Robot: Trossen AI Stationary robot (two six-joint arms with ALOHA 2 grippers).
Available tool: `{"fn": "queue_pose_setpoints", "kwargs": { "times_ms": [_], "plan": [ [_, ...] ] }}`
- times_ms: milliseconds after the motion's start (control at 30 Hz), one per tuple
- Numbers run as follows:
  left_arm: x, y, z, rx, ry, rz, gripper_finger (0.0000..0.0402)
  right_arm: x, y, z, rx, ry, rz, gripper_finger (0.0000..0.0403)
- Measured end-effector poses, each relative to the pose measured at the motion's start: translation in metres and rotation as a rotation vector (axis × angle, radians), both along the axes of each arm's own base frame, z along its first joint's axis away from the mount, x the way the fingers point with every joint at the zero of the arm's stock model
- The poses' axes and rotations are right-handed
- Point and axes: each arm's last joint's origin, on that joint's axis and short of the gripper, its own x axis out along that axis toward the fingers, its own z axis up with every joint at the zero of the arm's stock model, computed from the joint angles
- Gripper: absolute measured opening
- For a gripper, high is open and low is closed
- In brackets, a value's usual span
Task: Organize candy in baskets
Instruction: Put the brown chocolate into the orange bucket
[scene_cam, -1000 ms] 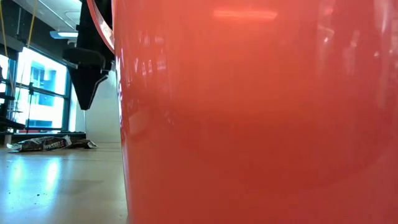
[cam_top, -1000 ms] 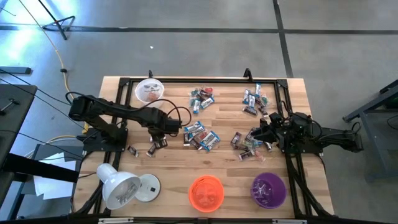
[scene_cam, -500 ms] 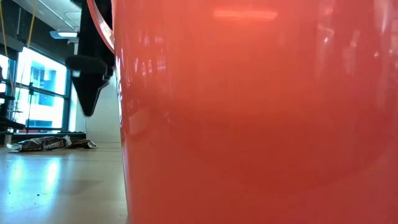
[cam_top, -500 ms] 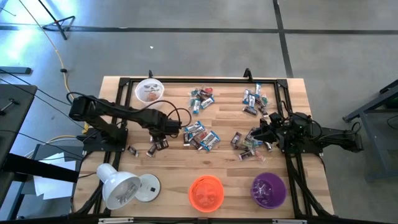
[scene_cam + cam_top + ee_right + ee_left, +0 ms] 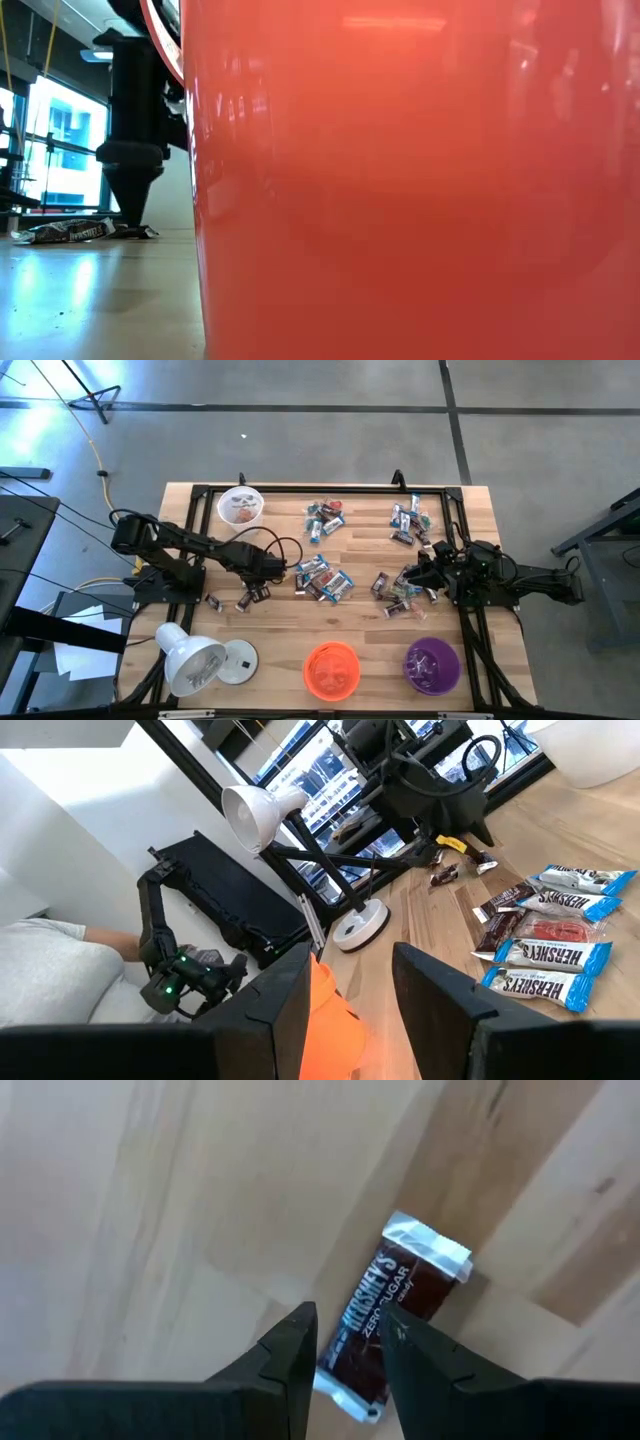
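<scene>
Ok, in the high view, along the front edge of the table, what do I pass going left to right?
White lamp → orange basket → purple basket.

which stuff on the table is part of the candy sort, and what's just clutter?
Job:
- candy, loose in clusters
- brown bar under left tool
- white basket
- orange basket
- purple basket

Clutter:
- white lamp, standing upright
- cables on the left arm
</scene>
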Motion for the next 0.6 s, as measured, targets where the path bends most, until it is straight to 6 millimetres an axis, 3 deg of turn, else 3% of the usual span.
{"fn": "queue_pose_setpoints", "kwargs": {
  "times_ms": [233, 600],
  "plan": [
    [-0.0026, 0.0, -0.0062, -0.001, -0.034, 0.104, 0.0113, 0.0, 0.0, 0.0, 0.0, 0.0, 0.0, 0.0138],
    [-0.0014, 0.0017, -0.0062, 0.002, -0.052, 0.133, 0.0185, 0.0, 0.0, -0.0001, 0.0, 0.0, 0.0, 0.0138]
  ]
}}
